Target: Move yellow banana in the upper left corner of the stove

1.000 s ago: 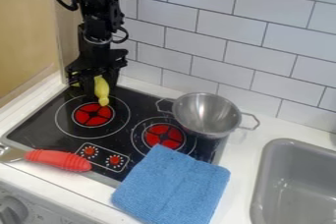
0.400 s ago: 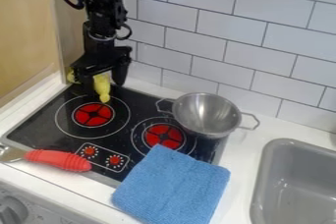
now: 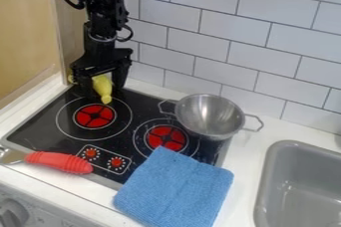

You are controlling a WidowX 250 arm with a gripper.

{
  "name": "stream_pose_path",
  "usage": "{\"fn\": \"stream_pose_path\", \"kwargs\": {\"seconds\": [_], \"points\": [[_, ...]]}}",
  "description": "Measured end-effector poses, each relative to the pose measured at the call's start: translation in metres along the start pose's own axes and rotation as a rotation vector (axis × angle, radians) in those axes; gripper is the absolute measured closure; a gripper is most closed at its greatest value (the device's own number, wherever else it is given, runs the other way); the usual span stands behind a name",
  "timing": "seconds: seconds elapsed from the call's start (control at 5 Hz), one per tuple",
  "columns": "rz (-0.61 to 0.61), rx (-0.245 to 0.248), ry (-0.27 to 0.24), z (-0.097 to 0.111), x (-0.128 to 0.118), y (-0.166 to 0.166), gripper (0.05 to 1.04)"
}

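While the black robot arm [image 3: 103, 17] hangs down from the top left of the view, its pincer [image 3: 104, 90] is at the upper left corner of a black stove [image 3: 40, 129], close to the tiled wall [image 3: 200, 27]. The pincer is open, its two fingers standing well apart, one on the left and one on the right. A yellow banana [image 3: 102, 88] is at that same corner of the stove; part of it shows between the fingers, and a little more yellow shows left of the left finger. Whether either finger touches the banana, I cannot tell. The banana's lower end points toward the front of the stove, just behind the left burner [image 3: 94, 116], which is red with a thin white ring around it. A second red burner [image 3: 166, 138] is to the right, with two round red controls [image 3: 104, 158] near the stove's front edge. A silver metal pot [image 3: 210, 116] with a handle on each side sits at the stove's upper right corner. A folded blue cloth [image 3: 174, 186] covers the stove's lower right part and reaches over the white worktop [image 3: 241, 159]. Near the stove's lower left corner lies a utensil with a thick, ridged red handle [image 3: 60, 162], its metal end toward the left. A grey sink [image 3: 293, 144] is set into the right side of the worktop, and a pale wooden panel [image 3: 27, 32] stands at the left.
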State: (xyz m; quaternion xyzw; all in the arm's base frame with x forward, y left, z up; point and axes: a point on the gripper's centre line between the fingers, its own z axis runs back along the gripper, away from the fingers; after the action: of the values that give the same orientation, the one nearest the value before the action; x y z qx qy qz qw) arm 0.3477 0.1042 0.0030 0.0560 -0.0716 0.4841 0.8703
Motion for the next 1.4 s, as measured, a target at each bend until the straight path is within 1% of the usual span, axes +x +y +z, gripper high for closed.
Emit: {"fn": "stream_pose_path", "kwargs": {"seconds": [0.2,0.4,0.6,1.4], "points": [[-0.005,-0.015,-0.017,0.008,0.004,0.0,0.085],[-0.013,-0.038,-0.059,0.027,0.007,0.0,0.085],[-0.004,-0.063,-0.105,0.053,0.006,0.008,0.085],[-0.003,-0.062,-0.102,0.053,0.004,0.01,0.085]]}}
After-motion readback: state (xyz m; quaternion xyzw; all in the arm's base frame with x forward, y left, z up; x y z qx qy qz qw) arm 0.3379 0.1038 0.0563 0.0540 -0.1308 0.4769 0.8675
